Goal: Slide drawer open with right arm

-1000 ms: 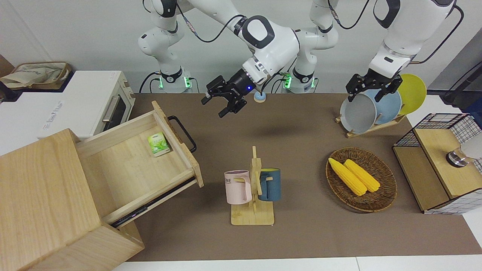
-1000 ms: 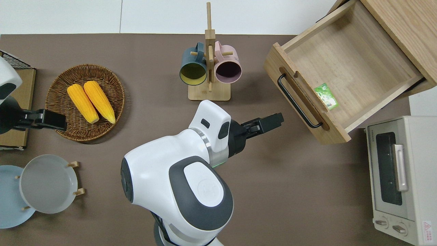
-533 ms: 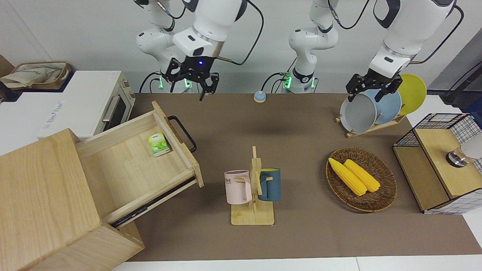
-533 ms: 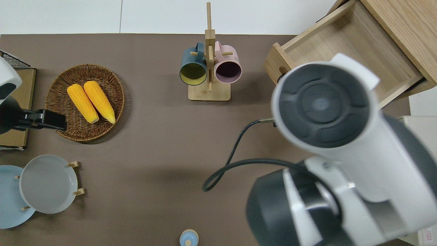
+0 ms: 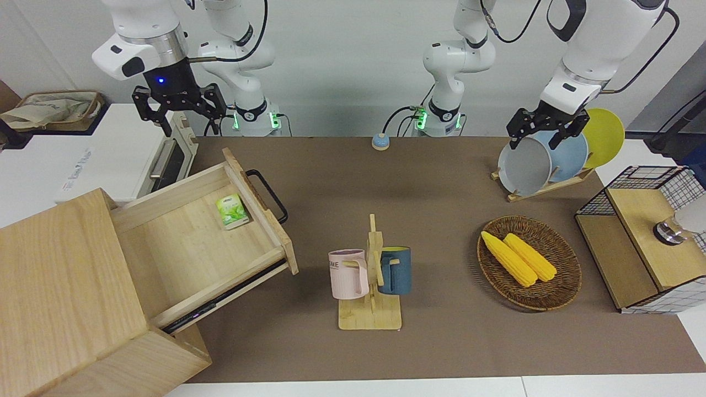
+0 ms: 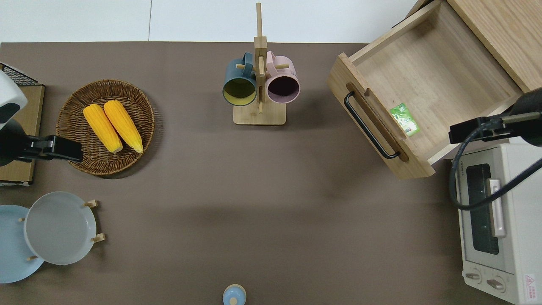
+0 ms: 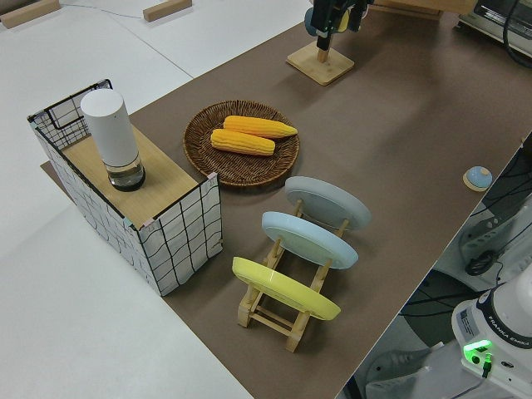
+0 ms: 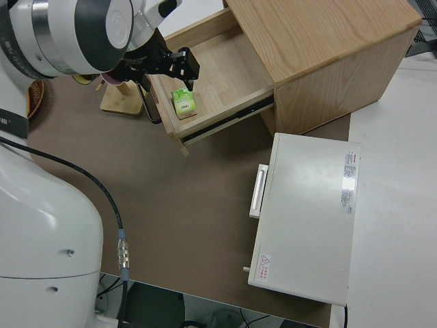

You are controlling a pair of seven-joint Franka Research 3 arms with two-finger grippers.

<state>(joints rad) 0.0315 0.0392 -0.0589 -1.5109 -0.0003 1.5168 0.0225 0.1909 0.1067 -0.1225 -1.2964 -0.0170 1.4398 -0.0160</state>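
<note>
The drawer [image 5: 187, 248] stands pulled far out of the large pale wooden box [image 5: 60, 286] at the right arm's end of the table. Its black bar handle [image 5: 268, 194] faces the table's middle. A small green packet [image 5: 231, 211] lies inside near the drawer front. In the overhead view the drawer [image 6: 432, 76] shows in part and its handle [image 6: 368, 127] fully. My right gripper [image 5: 177, 107], blue light on its wrist, is open, empty and raised. In the overhead view it [image 6: 459, 130] hangs over the drawer's corner beside the toaster oven, apart from the handle. My left arm is parked, its gripper [image 5: 543, 129] open.
A white toaster oven [image 6: 495, 220] stands nearer to the robots than the drawer. A mug rack [image 5: 370, 275] with two mugs is mid-table. A wicker basket [image 5: 568, 278] of corn, a plate rack [image 5: 543, 160] and a wire-mesh box [image 5: 645, 237] are toward the left arm's end.
My right arm has swung from over the table's middle up and across to the drawer's end. Its gripper now hangs over the drawer's corner. The drawer and the left arm have not moved.
</note>
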